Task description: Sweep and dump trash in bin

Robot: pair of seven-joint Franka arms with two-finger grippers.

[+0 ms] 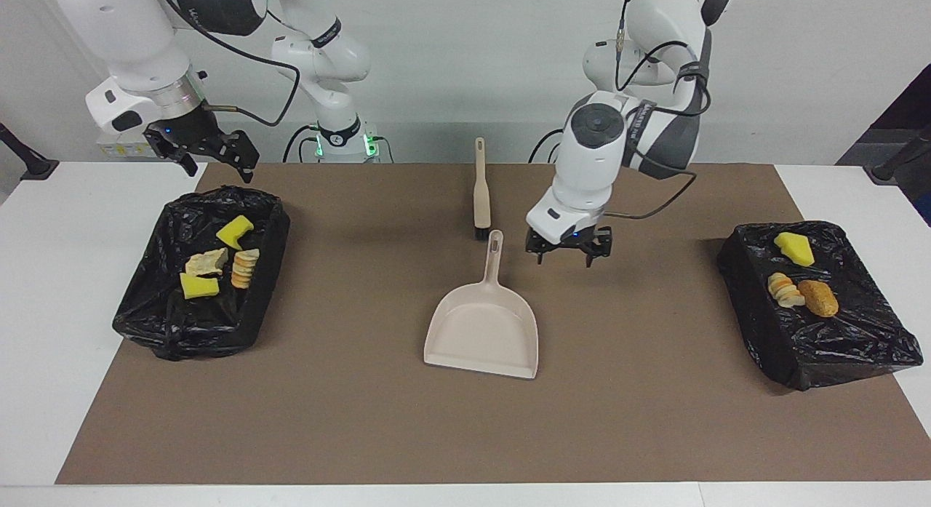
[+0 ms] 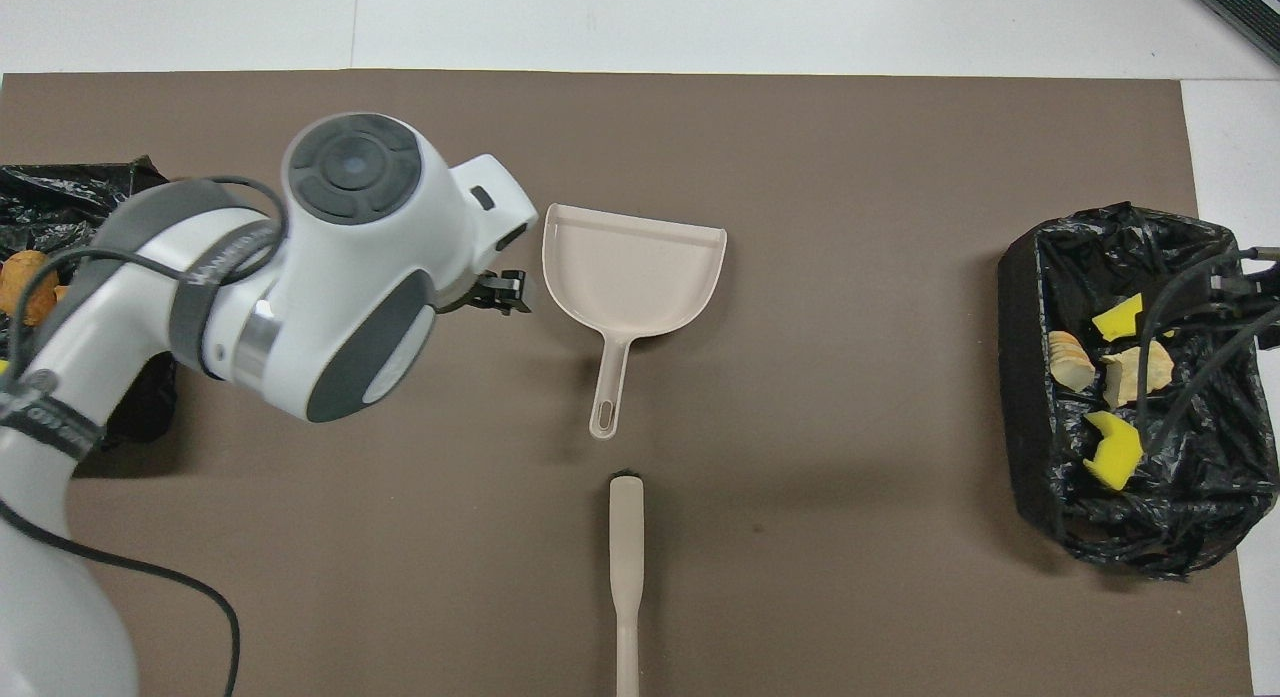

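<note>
The trash is lying in two bag-lined bins: four scraps (image 1: 218, 263) at the right arm's end, three (image 1: 798, 278) at the left arm's. They look light, soft and crumbly, better swept than pinched. The left gripper (image 1: 567, 249) is hanging wide open, empty, beside the dustpan (image 1: 484, 325); the right gripper (image 1: 207, 154) is waiting open above its bin (image 1: 145, 314).

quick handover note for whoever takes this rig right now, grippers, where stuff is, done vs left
Left gripper: open, empty, over the brown mat beside the beige plastic dustpan.
Right gripper: open, empty, above the black-bagged bin at its end.
Beige hand brush lies nearer the robots than the dustpan.
Done: four scraps in that bin, three scraps in the other black-bagged bin. No trash visible on the mat.
Left: apparently nothing to sweep; park the arms.
</note>
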